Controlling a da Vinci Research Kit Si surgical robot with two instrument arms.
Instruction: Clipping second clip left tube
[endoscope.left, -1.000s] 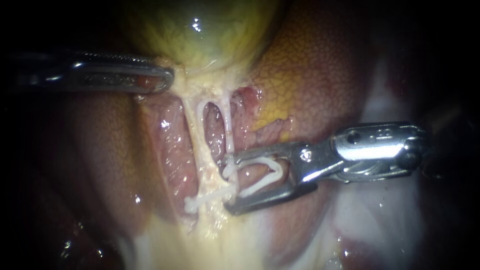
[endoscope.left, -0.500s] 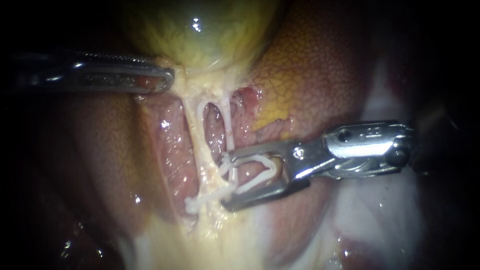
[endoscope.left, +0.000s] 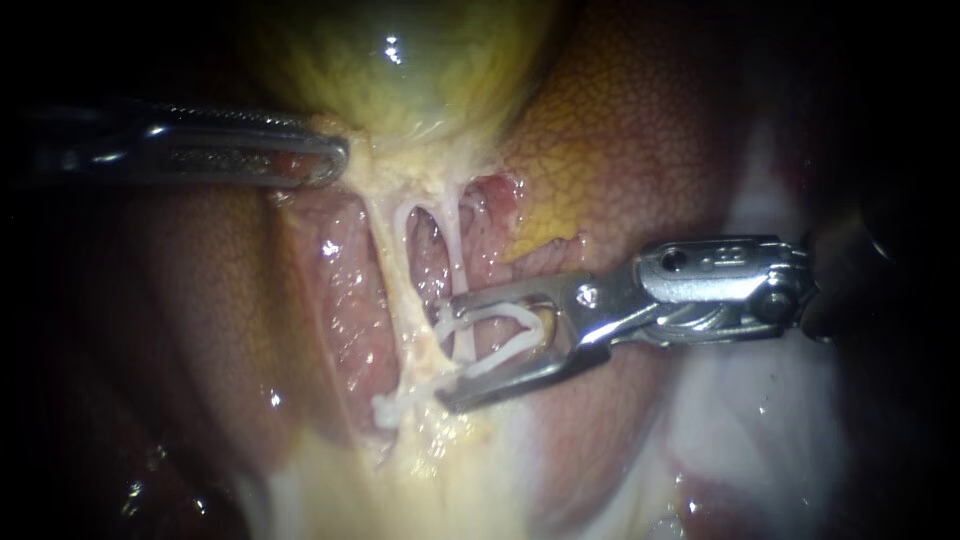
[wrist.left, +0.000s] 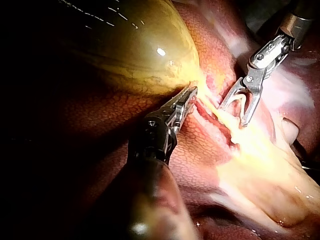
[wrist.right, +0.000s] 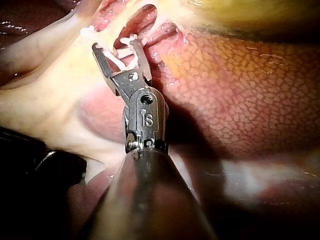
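Two pale tubes run down from the yellow-green gallbladder (endoscope.left: 400, 70): the left tube (endoscope.left: 392, 270) and the thinner right tube (endoscope.left: 457, 245). A white clip (endoscope.left: 393, 405) sits across the left tube low down. My right instrument (endoscope.left: 446, 352) comes in from the right, its jaws open, with an open white clip (endoscope.left: 505, 335) lying in them. The right tube's lower end passes between the jaws, and their tips reach almost to the left tube. My left instrument (endoscope.left: 325, 160) is shut on the gallbladder's neck. The wrist views show my left instrument (wrist.left: 189, 96) and my right instrument (wrist.right: 115, 46).
Mottled brown liver (endoscope.left: 640, 130) lies all around the tubes, with raw pink tissue (endoscope.left: 345, 300) beside them. Pale yellow fatty tissue (endoscope.left: 440, 470) spreads below the clip. Whitish tissue (endoscope.left: 750, 420) lies under my right instrument's shaft.
My right instrument has slid left and slightly up, carrying its clip closer to the tubes. My left instrument has held still.
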